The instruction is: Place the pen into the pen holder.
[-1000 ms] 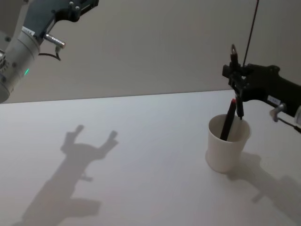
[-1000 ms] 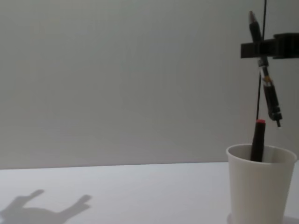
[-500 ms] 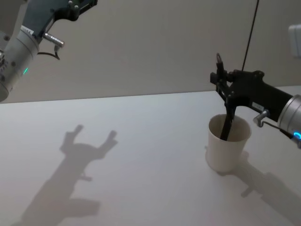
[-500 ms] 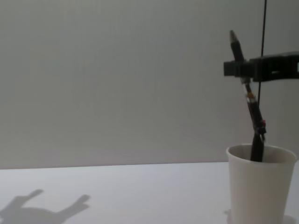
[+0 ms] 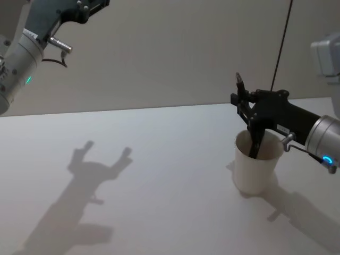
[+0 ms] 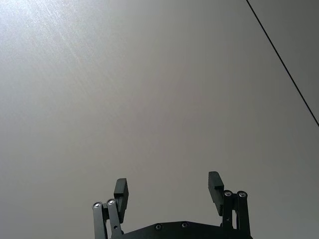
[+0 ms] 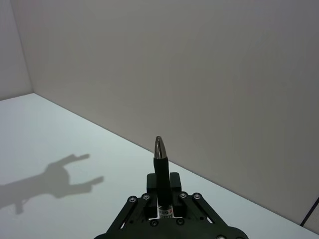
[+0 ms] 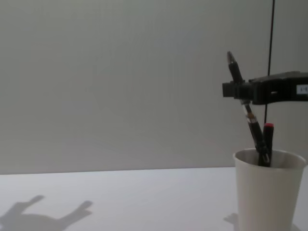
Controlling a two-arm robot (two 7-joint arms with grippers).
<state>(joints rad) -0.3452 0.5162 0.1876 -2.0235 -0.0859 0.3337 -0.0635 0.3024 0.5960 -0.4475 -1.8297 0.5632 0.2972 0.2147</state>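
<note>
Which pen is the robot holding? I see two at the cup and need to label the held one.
On the white table, find the white paper cup at the robot's right. Two pens poke out of it. The held pen is the longer, tilted one clamped in the right gripper, its silver tip pointing up, unlike the shorter red-capped pen standing free beside it.

— From the head we look down across the table (image 5: pixel 159 175); what do we get from the chest?

— Low, side-on, sharing the pen holder (image 8: pixel 268 192). Our wrist views face the wall.
</note>
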